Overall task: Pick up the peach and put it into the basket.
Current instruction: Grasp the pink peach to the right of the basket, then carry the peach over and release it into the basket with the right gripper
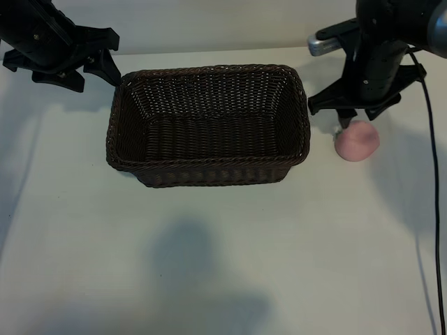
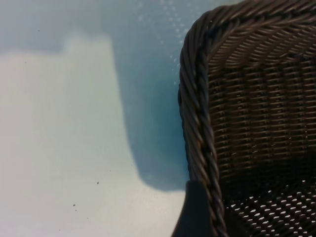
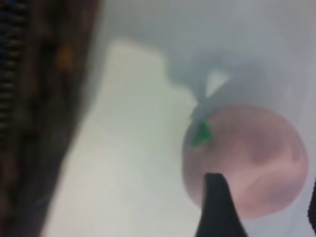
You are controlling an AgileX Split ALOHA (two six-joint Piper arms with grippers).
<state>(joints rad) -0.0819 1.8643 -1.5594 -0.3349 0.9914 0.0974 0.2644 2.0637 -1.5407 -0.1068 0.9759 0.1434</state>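
A pale pink peach [image 1: 357, 141] with a small green stem bit rests on the white worktop [image 1: 223, 265], just beside the right end of the dark brown wicker basket [image 1: 208, 167] and outside it. The right hand [image 1: 353, 117] hangs directly over the fruit, pointing steeply down, its fingers spread apart and gripping nothing; in the right wrist view one dark fingertip [image 3: 217, 207] shows in front of the peach [image 3: 247, 158], with the basket wall [image 3: 34, 118] off to one side. The basket stands upright near the middle of the worktop. The left hand [image 1: 98, 66] sits at the basket's far left corner, its fingers apart and holding nothing, with the braided rim [image 2: 197, 123] close under its wrist camera.
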